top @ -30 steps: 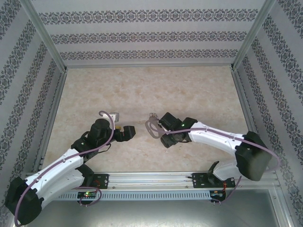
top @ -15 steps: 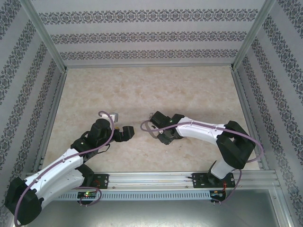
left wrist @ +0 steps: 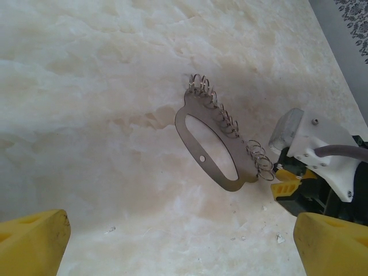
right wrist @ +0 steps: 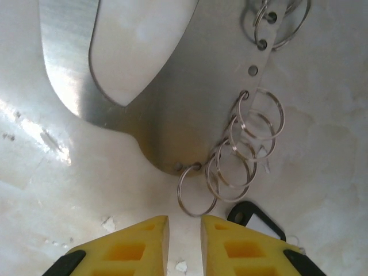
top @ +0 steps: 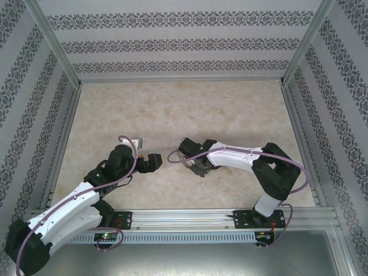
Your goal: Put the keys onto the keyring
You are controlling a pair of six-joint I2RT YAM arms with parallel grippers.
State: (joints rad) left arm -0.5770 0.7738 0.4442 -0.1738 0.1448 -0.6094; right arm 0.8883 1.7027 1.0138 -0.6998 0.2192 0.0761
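Flat steel keyring [right wrist: 172, 103] with wire rings sits mid-tabletop [top: 172, 103], just beyond the right gripper [right wrist: 184, 224], jaws nearly together on nothing. Black-headed key [right wrist: 257, 221] beside its finger. Left gripper [left wrist: 181, 238] gapes wide.

This is a robot test cell in a lab. Bare aluminium frame posts [top: 54, 49] box in a marble-look worktop [top: 172, 109]. The walls [top: 172, 43] are flat panels papered in repeating ornamental bands. Two white arms [top: 69, 210] are bolted to an aluminium rail [top: 184, 215] at the near edge. Loose purple cables [top: 136, 156] run along them, and lit circuit boards [top: 106, 234] sit beside their bases.
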